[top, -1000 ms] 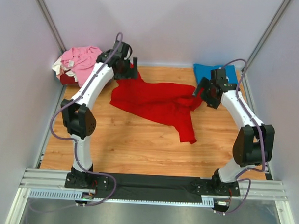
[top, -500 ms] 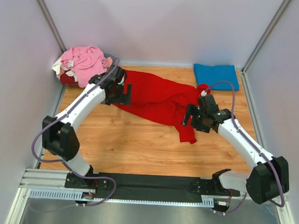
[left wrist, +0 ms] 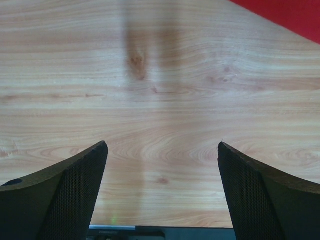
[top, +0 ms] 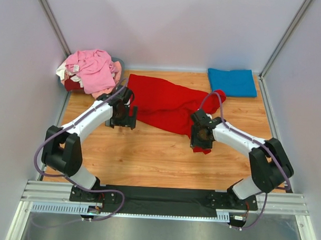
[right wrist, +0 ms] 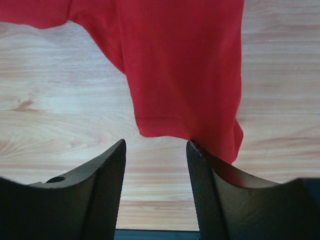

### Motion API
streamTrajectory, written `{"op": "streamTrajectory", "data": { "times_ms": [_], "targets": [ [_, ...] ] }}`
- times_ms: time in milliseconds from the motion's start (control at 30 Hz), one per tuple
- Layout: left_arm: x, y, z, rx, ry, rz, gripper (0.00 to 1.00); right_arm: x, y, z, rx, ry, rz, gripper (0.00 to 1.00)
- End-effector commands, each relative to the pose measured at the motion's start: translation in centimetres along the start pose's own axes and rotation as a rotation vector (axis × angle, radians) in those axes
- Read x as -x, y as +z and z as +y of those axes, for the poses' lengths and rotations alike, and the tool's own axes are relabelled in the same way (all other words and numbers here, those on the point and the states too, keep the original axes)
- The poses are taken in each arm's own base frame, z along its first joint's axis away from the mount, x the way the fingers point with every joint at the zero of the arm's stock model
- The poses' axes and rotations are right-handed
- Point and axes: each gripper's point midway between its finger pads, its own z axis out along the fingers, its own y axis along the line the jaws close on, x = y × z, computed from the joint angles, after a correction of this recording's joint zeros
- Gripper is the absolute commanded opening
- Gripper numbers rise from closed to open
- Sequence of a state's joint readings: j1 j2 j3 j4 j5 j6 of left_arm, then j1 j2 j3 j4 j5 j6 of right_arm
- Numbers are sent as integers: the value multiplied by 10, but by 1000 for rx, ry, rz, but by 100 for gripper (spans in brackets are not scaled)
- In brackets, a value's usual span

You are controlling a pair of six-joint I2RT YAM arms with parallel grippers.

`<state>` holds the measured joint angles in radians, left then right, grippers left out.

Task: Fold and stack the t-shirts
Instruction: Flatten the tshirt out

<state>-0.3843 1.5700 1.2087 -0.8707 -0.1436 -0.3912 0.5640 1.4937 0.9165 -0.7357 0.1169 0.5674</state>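
A bright red t-shirt (top: 166,102) lies crumpled and partly spread across the back middle of the table, with a narrow tail reaching toward the front (top: 204,148). My left gripper (top: 123,117) is open and empty over bare wood just left of the shirt; only a red corner (left wrist: 295,15) shows in the left wrist view, and the gripper (left wrist: 162,150) is wide open there. My right gripper (top: 200,138) hovers over the shirt's tail. It (right wrist: 155,145) is half open and closing, with the red cloth's edge (right wrist: 185,100) just ahead and touching its right finger. A folded blue t-shirt (top: 232,82) lies at the back right.
A heap of pink t-shirts (top: 91,69) with cream and dark red cloth under it sits in the back left corner. White walls close in the table on three sides. The black rail (top: 163,196) with the arm bases runs along the front edge.
Both arms have drawn back toward the front. The left gripper left the shirt's far left corner. The right gripper moved toward the front, to the shirt's tail. The red shirt still lies about where it was.
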Motion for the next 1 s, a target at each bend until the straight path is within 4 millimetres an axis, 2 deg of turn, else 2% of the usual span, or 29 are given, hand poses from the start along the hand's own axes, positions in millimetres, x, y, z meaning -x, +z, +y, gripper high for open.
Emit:
{"op": "streamTrajectory", "data": {
  "times_ms": [0, 167, 367, 500, 533, 600, 667, 700, 733, 767, 800, 900, 933, 967],
  "targets": [
    [9, -13, 1, -20, -19, -74, 97, 14, 6, 7, -42, -69, -47, 53],
    [-1, -22, 8, -11, -3, -77, 96, 8, 20, 8, -72, -90, -30, 50],
    [-10, -36, 23, 22, 21, -103, 97, 6, 31, 5, -122, -111, -24, 31],
    [-17, -32, 31, 42, 19, -108, 97, 5, 36, 5, -130, -121, -13, 14],
    [-18, -30, 30, 40, 19, -104, 97, 6, 35, 5, -128, -124, -11, 5],
    [-17, -27, 28, 34, 20, -89, 97, 10, 31, 7, -127, -128, -23, 0],
    [-15, -27, 27, 31, 26, -88, 97, 18, 18, 7, -134, -137, -40, 0],
    [-15, -27, 28, 35, 23, -89, 97, 28, 3, 8, -121, -135, -79, 0],
    [-15, -27, 29, 35, 26, -92, 97, 31, -9, 3, -134, -133, -89, 0],
    [-16, -28, 30, 37, 24, -92, 97, 42, -20, -5, -144, -115, -122, 1],
    [-16, -27, 30, 36, 23, -92, 97, 58, -44, -6, -101, -79, -191, 0],
    [-17, -28, 29, 27, 21, -94, 97, 79, -74, -35, -47, 42, -246, 1],
    [-17, -28, 29, 29, 21, -94, 97, 82, -78, -45, -48, 76, -253, 1],
    [-16, -29, 29, 27, 20, -99, 97, 88, -81, -67, -64, 140, -268, 0]
  ]
}}
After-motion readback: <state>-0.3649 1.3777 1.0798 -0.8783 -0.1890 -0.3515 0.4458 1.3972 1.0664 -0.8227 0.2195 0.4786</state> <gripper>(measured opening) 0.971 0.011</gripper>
